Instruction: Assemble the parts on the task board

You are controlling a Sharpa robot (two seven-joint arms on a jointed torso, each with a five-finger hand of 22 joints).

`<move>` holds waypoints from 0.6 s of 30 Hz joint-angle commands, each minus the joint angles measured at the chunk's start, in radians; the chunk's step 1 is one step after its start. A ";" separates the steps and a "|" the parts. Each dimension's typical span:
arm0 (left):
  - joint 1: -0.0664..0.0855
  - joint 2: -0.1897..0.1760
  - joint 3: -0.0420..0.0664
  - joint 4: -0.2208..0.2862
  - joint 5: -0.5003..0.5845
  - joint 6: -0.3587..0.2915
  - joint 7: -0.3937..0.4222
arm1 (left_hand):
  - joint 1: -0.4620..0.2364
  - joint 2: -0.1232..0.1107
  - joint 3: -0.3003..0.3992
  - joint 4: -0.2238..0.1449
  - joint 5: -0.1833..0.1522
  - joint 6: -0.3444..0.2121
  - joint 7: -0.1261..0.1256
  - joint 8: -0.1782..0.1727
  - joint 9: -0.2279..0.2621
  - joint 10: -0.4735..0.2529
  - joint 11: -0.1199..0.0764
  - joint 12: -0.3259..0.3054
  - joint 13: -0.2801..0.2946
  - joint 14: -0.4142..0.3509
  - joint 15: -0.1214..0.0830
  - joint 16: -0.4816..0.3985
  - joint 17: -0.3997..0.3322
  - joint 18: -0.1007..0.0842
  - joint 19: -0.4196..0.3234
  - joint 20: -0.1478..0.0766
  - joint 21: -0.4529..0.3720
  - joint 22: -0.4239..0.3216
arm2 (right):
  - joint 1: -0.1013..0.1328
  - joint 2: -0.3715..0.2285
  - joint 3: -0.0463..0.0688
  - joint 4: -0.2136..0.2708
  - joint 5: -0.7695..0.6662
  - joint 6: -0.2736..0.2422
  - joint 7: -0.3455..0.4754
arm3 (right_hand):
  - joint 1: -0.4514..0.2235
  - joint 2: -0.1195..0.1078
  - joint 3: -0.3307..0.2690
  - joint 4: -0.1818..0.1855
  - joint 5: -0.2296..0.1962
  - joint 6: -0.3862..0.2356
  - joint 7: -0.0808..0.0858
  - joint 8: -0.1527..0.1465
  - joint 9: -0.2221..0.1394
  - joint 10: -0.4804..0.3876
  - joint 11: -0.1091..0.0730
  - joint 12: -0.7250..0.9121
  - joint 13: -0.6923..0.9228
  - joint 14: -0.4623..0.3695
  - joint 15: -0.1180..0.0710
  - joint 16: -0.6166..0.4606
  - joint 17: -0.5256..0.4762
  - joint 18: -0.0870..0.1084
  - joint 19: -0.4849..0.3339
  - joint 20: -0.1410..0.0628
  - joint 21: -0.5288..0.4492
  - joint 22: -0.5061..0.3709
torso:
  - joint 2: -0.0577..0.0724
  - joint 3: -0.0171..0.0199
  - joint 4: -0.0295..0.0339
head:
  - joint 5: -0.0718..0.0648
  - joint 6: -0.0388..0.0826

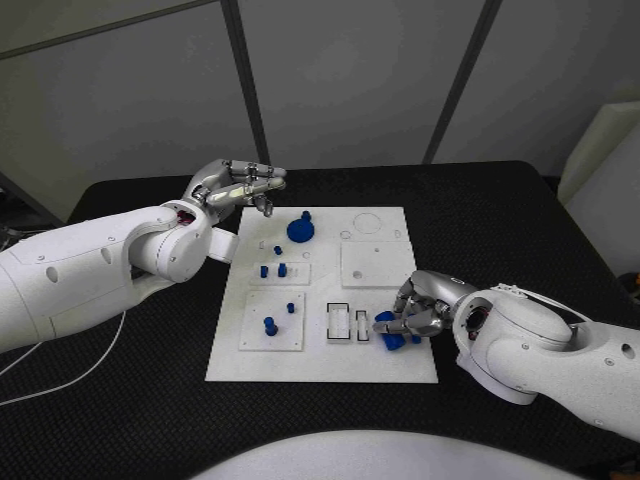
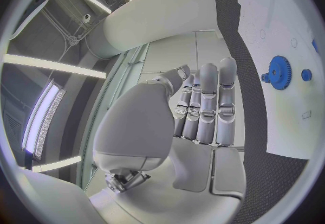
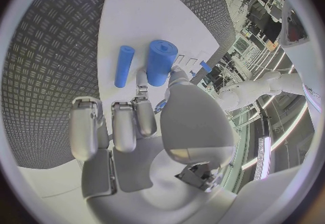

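The left hand [image 1: 238, 187] hovers above the far left corner of the white task board [image 1: 320, 365], fingers curled together and holding nothing. A blue gear [image 1: 301, 231] stands near the board's far edge, small blue pegs [image 1: 270, 325] nearer the middle. At the board's right edge, the right hand [image 1: 424, 305] pinches a blue cylinder [image 3: 161, 61], a slimmer blue rod [image 3: 124, 65] lying just beside it.

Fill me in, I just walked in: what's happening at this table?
A two-armed robot is assembling small blue parts on a white task board. Its right hand works at blue cylinders near the board's right edge; whether it grips one is unclear. Its left hand hovers empty beyond the board's far left corner, near a blue gear.
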 commanded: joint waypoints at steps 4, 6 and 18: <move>0.001 0.000 0.001 0.002 0.005 0.012 0.009 | -0.009 0.002 -0.006 0.000 -0.002 -0.007 0.002 0.000 -0.001 -0.009 0.002 0.004 0.001 -0.007 0.003 -0.005 -0.002 -0.002 -0.003 0.004 -0.005 -0.002 | -0.009 -0.010 -0.008 0.014 0.034 -0.029 -0.002 | 0.028 0.026 0.001 -0.007 0.045 0.005 -0.007 0.014 0.008 0.005 -0.009 -0.005 0.046 0.076 -0.011 0.005 0.135 -0.013 0.029 -0.009 0.006 0.173 | -0.001 0.0009 -0.0022 | 0.002 0.002; 0.001 0.000 0.001 0.001 0.005 0.012 0.009 | -0.009 0.002 -0.006 0.000 -0.002 -0.007 0.002 0.000 -0.001 -0.009 0.002 0.004 0.001 -0.007 0.003 -0.005 -0.002 -0.002 -0.003 0.004 -0.005 -0.002 | -0.009 -0.018 -0.008 0.025 0.041 -0.056 0.004 | 0.029 0.029 -0.001 -0.006 0.053 0.006 -0.008 0.016 0.010 0.005 -0.010 -0.006 0.046 0.077 -0.011 0.006 0.135 -0.013 0.031 -0.010 0.008 0.175 | -0.001 0.0002 -0.0020 | 0.002 0.002; 0.001 0.005 0.001 -0.002 0.005 0.012 0.009 | -0.009 0.002 -0.006 0.000 -0.002 -0.007 0.002 0.000 -0.001 -0.009 0.002 0.004 0.001 -0.007 0.003 -0.005 -0.002 -0.002 -0.003 0.004 -0.005 -0.002 | -0.008 -0.029 -0.006 0.073 0.119 -0.225 0.056 | 0.007 0.055 -0.015 -0.004 0.090 0.028 -0.019 0.032 0.024 0.013 -0.019 -0.005 0.055 0.078 -0.018 0.008 0.143 -0.016 0.039 -0.016 0.015 0.186 | -0.001 -0.0014 0.0013 | 0.000 0.011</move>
